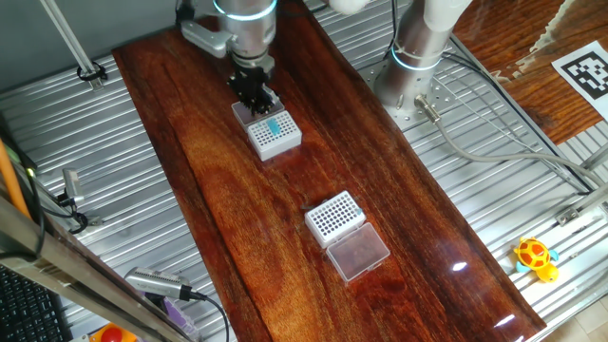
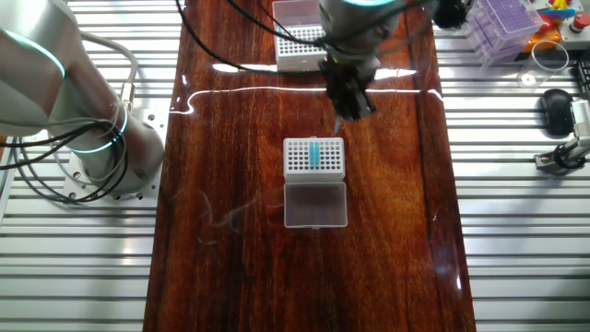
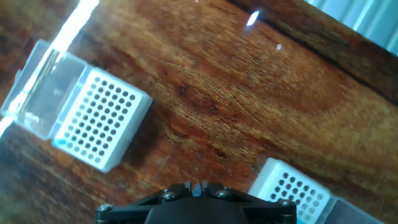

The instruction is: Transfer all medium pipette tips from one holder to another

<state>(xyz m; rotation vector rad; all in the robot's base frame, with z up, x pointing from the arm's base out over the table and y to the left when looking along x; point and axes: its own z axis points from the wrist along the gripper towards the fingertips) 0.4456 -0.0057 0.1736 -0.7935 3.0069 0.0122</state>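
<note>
Wood fills most of what you see: a long dark-red wooden board (image 1: 218, 180) lying on a ribbed metal table (image 1: 123, 142). Your arm (image 2: 355, 18) reaches down over the board, and its gripper (image 2: 353, 100) hangs above the wood between two white racks. In the other fixed view the black fingers look drawn close together, with something thin and pale showing at their tips, but it is too small for you to name; the gripper is clenched.

The medium pipette tips (image 2: 314, 154) stand in the nearer rack (image 2: 313, 159), seen as a short teal-blue column in the middle of its hole grid. In one fixed view the same teal patch (image 1: 275, 125) sits in the rack just below the gripper. That rack's clear lid (image 2: 315, 204) lies folded open flat on the board, touching the rack's side.

The second rack (image 1: 334, 216) sits well apart on the board, its holes dark with no teal visible, and its clear lid (image 1: 357, 253) is also open beside it.

From the hand view you look down on bare wood, with one white rack (image 3: 99, 124) at the left and a corner of the other (image 3: 292, 190) at the bottom right. A yellow toy (image 1: 536, 258) lies on the table at the far edge.
</note>
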